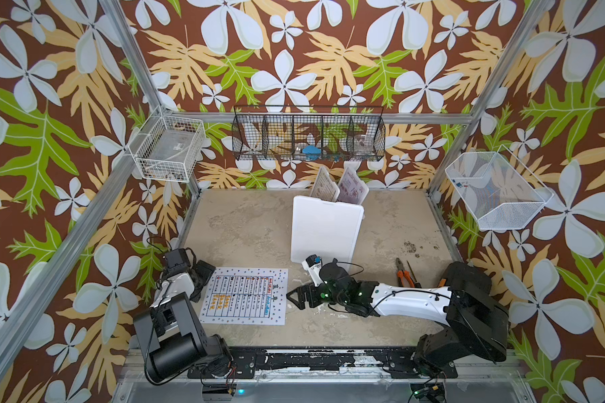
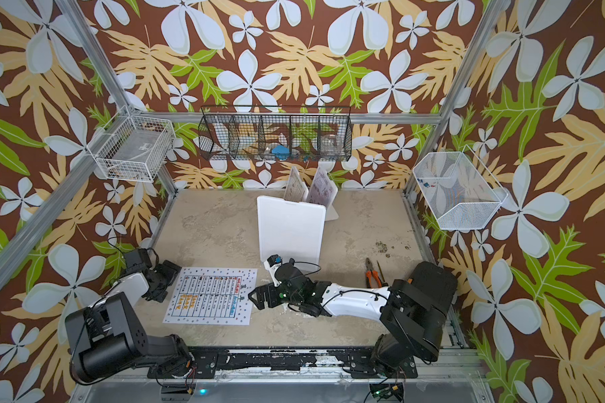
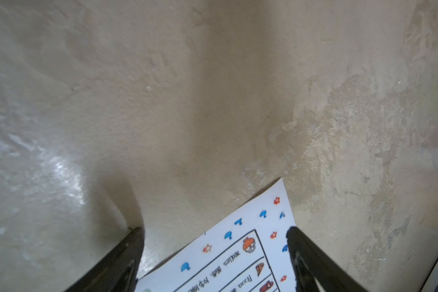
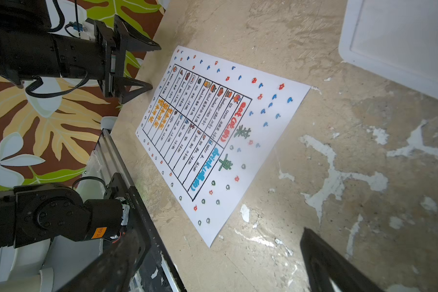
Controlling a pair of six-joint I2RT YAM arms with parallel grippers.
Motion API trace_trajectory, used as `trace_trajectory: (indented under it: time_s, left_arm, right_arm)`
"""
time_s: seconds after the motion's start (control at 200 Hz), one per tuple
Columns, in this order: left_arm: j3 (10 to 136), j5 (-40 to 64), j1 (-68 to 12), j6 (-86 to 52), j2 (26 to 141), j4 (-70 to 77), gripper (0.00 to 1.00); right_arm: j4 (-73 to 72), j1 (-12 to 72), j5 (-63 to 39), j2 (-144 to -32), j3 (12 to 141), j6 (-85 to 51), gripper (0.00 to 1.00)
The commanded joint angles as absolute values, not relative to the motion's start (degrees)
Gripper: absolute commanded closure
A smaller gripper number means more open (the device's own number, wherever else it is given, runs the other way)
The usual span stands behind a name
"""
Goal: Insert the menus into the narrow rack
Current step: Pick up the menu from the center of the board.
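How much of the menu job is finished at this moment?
Done: a tan menu and a pinkish menu stand in the white rack. In hand: nothing; the left gripper and right gripper are open by the large dotted menu. Left: that menu, flat on the table.

This is a robot test cell in a lab. A frame of bare aluminium bars boxes in a small tabletop. The three walls are only printed panels of big flowers and leaves set inside that frame.

Two robot arms, the left arm and the right arm, are fixed to a black mounting plate along the near edge, with their cables hanging loose.

Wire baskets hang on the walls:
- a white basket on the left
- a black divided basket on the far wall
- a white mesh basket on the right

The tabletop is scuffed and its coating is flaked. Orange-handled pliers lie on it at the right, and a hand-coloured menu sheet lies flat beside the left arm.
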State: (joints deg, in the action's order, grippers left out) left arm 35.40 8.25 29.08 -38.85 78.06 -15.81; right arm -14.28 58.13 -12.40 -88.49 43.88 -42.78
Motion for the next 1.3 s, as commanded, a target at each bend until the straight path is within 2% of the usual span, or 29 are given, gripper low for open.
trace_trajectory:
  time_s: [0.0,0.42,0.561,0.986,1.291]
  left_arm:
    - [34.31,9.0,29.09,-39.53,78.45,-18.28,0.1]
    - [28.08,13.55,28.18,-42.9,72.58,-22.38,0.11]
    - [25.93,17.25,25.44,-45.77,70.11,-22.76,0.11]
    - [20.81,19.37,12.93,-53.6,61.19,-24.27,0.11]
    - [20.39,18.53,12.66,-51.96,59.24,-25.93,0.11]
  right_arm:
    - [-14.08,58.12,-12.04,-88.94,44.2,-42.71,0.0]
    - [-12.22,56.14,-11.78,-88.56,43.4,-46.55,0.0]
    - [-12.77,54.4,-12.41,-87.42,40.57,-49.95,0.01]
    - [-11.86,49.81,-14.82,-83.72,34.59,-55.05,0.02]
    - [-11.11,48.7,-15.92,-83.06,32.78,-57.53,0.04]
